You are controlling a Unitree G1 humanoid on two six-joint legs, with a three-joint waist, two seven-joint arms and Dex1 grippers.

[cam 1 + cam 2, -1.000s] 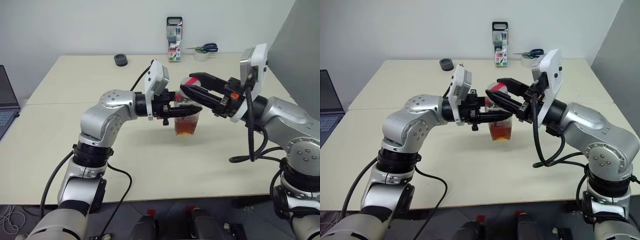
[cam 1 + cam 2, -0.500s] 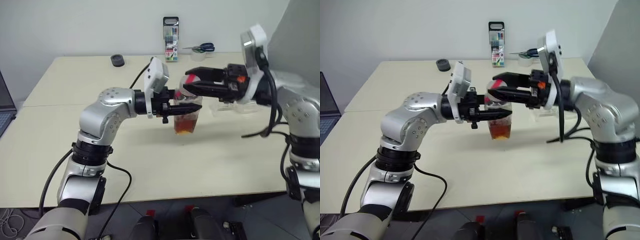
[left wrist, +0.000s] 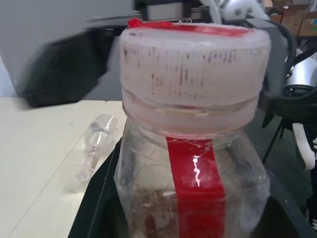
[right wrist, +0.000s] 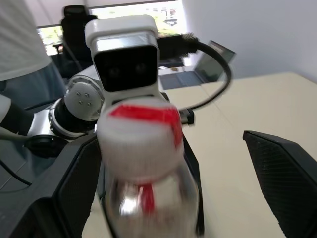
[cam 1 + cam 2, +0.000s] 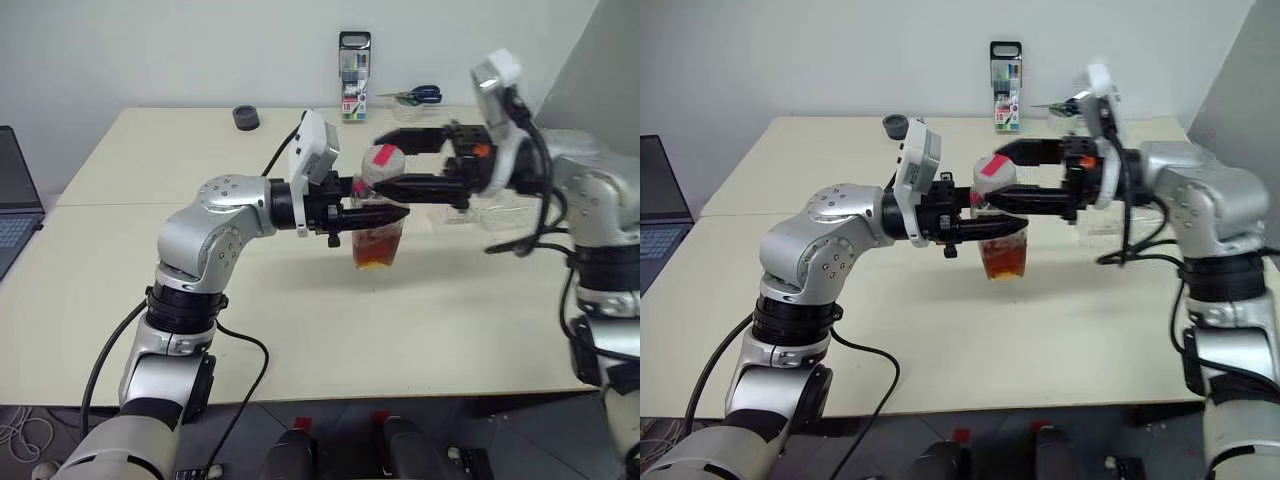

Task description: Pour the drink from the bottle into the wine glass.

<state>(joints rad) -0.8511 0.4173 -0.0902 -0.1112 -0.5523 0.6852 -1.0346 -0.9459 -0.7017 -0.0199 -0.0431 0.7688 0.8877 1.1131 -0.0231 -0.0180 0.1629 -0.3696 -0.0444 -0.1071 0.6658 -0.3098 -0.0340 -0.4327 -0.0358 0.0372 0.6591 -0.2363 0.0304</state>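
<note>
The bottle (image 5: 378,232) is a small clear one with a red label strip and a whitish cap with red tape across it. It is held upright in the air above the middle of the table. The reddish-brown drink (image 5: 374,251) fills its lower part. My left gripper (image 5: 378,214) comes in level from the left and is shut on the bottle's body below the neck. My right gripper (image 5: 375,163) reaches in from the right and is open. Its two black fingers stand wide apart on either side of the cap (image 4: 141,126) without touching it. The wine glass (image 3: 95,145) lies on its side on the table beyond the bottle.
At the table's far edge stand a tall marker case (image 5: 353,62), scissors (image 5: 415,95) on a tape roll, and a small black round object (image 5: 245,118). A laptop (image 5: 15,205) sits at the far left. The table (image 5: 300,320) runs bare toward its front edge.
My right gripper's fingers have spread wide off the cap, and that wrist has turned and drawn slightly to the right. The left gripper and the bottle have stayed put.
</note>
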